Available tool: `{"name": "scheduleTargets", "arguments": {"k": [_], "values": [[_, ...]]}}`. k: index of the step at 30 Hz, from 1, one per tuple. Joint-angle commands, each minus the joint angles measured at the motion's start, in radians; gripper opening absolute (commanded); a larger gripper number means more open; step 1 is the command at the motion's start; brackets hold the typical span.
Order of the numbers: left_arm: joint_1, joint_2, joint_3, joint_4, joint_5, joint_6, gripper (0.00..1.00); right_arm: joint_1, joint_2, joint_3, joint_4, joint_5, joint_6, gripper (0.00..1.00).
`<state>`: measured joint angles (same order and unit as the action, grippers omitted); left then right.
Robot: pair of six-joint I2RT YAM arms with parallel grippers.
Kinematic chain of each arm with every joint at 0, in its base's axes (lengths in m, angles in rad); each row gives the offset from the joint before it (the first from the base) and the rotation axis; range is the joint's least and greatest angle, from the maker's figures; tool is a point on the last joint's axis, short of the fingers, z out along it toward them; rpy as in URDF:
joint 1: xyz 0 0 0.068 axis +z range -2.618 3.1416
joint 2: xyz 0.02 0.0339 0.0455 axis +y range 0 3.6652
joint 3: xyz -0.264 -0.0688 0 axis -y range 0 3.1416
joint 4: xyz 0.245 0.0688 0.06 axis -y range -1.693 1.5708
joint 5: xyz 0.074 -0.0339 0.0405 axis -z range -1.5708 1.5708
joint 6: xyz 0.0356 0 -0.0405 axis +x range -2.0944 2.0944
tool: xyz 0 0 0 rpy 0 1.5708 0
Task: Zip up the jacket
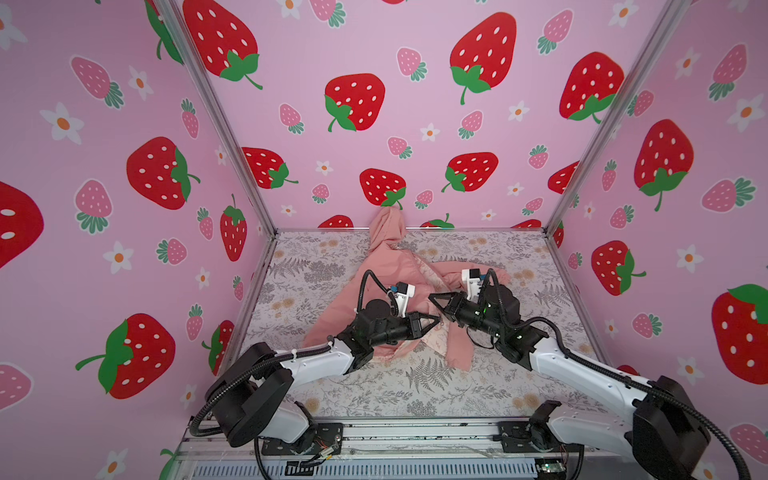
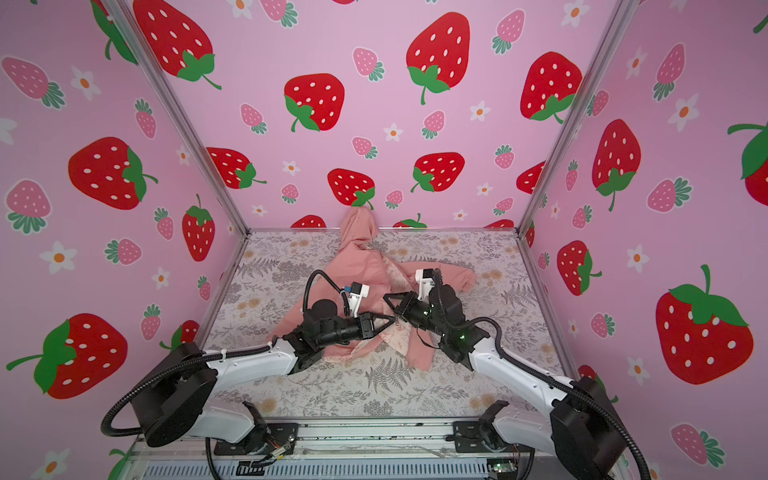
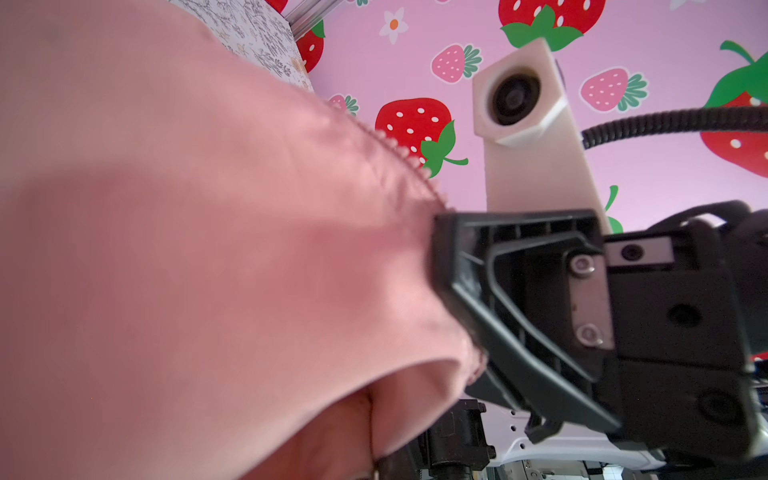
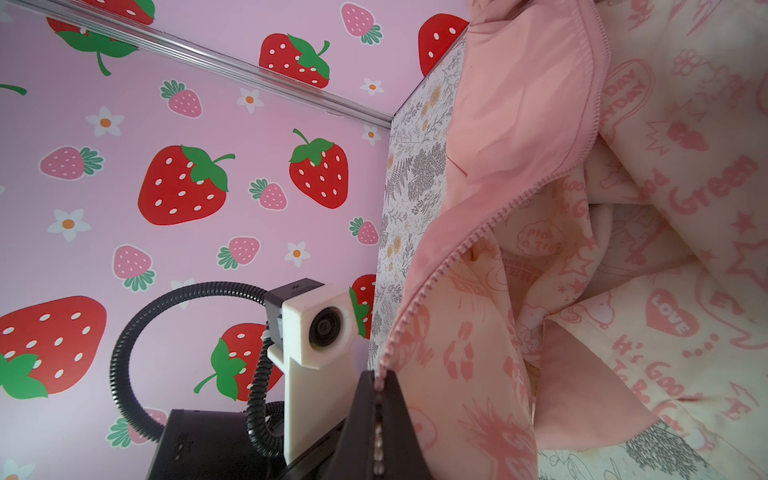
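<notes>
Left claw and right claw each clamp the jacket, which lies front-to-back, hood toward the back wall.

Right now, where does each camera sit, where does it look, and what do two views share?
Both top views: overhead from the robot's end, looking down on the jacket; left gripper and right gripper show.
Left wrist: low by the jacket, facing the right gripper and right camera.
Right wrist: along the right gripper, shut on the zipper edge; left camera shows.
Shared: each wrist view shows the other camera.
</notes>
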<state>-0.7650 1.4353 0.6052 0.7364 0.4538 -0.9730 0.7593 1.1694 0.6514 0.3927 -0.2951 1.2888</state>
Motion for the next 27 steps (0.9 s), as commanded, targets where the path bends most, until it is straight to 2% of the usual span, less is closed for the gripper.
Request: {"name": "scheduleTargets", "arguments": {"k": [1,6,7,13,15,18,21,24,27], "values": [[0.010,0.006,0.018,0.036,0.011,-0.010,0.00,0.005,-0.032,-0.004,-0.001,0.023,-0.004,0.00],[0.031,-0.005,0.002,0.054,0.059,0.002,0.00,-0.006,-0.078,-0.001,-0.119,0.068,-0.081,0.00],[0.035,-0.011,0.000,0.054,0.075,0.008,0.00,-0.010,-0.092,-0.003,-0.150,0.082,-0.098,0.06],[0.075,-0.048,-0.004,0.019,0.184,0.058,0.00,-0.027,-0.213,-0.033,-0.348,0.178,-0.182,0.61],[0.088,-0.053,-0.004,0.006,0.217,0.063,0.00,-0.028,-0.268,-0.056,-0.419,0.203,-0.190,0.71],[0.107,-0.061,-0.024,0.012,0.240,0.045,0.00,-0.026,-0.366,-0.119,-0.517,0.224,-0.184,0.75],[0.123,-0.075,-0.068,0.028,0.228,0.025,0.00,-0.021,-0.457,-0.245,-0.567,0.196,-0.133,0.70],[0.140,-0.093,-0.121,0.042,0.200,0.000,0.00,0.019,-0.531,-0.378,-0.538,0.170,-0.040,0.66],[0.158,-0.096,-0.172,0.087,0.178,-0.041,0.00,0.127,-0.580,-0.501,-0.430,0.216,0.093,0.66]]}}
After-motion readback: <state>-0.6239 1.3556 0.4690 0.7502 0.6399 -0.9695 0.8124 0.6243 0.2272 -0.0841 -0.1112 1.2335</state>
